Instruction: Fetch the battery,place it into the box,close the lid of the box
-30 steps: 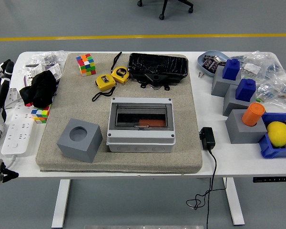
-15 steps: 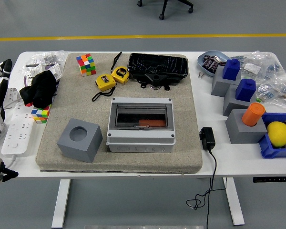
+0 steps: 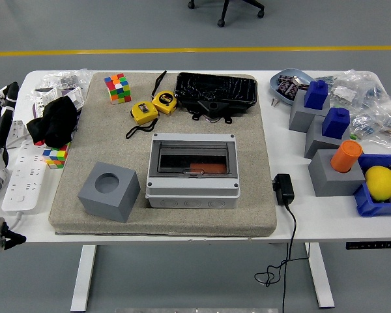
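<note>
The grey box [image 3: 192,171] sits mid-mat, lid seemingly shut over an orange battery-like piece [image 3: 210,167]; the left hand [image 3: 1,107] rests far left, fingers unclear, so reaching might snag the black cloth [image 3: 52,122].

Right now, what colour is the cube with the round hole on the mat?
Grey, seen best in the head view: the cube.

1. A white table [image 3: 182,229] carries a beige mat [image 3: 254,163] across its middle.
2. Left: a white power strip [image 3: 23,179].
3. Right: a black adapter [image 3: 283,189], grey blocks [image 3: 326,179], possibly bagged parts.
</note>
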`<state>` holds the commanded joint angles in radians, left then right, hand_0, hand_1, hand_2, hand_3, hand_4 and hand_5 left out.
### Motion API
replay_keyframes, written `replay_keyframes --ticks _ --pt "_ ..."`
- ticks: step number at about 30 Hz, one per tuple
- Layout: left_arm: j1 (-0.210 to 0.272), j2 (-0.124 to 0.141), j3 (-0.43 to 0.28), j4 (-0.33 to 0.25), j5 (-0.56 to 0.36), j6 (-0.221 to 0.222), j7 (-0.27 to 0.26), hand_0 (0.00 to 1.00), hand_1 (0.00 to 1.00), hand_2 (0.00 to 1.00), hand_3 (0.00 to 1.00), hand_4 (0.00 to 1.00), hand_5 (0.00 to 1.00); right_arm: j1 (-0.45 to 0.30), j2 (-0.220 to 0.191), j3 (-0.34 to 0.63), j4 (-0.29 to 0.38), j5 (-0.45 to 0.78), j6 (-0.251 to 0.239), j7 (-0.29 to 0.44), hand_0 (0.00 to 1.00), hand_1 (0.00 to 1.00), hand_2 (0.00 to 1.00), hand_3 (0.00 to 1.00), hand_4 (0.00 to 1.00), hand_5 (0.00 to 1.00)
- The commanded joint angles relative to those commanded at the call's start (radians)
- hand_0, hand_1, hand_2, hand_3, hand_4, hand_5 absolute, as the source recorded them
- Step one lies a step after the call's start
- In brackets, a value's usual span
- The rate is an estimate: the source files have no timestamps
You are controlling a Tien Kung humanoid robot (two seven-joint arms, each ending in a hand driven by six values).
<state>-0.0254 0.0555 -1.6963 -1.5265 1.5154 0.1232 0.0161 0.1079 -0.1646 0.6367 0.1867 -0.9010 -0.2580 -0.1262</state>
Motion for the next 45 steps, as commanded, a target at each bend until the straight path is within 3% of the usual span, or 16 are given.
replay_keyframes --ticks 31,45 --pt "-0.002 0.001 -0.002 0.000 0.005 -0.001 -0.001 0.998 0.937 0.933 0.879 0.998 0.998 -0.001 0.000 0.007 0.001 -0.006 0.000 -0.002 0.882 0.769 0.765 0.794 0.998 0.998" --pt "-0.003 0.001 -0.012 0.000 0.003 0.006 -0.026 0.993 0.930 0.920 0.876 0.998 0.995 -0.001 0.001 0.010 0.001 -0.008 0.000 -0.002 0.882 0.769 0.765 0.794 0.998 0.998"
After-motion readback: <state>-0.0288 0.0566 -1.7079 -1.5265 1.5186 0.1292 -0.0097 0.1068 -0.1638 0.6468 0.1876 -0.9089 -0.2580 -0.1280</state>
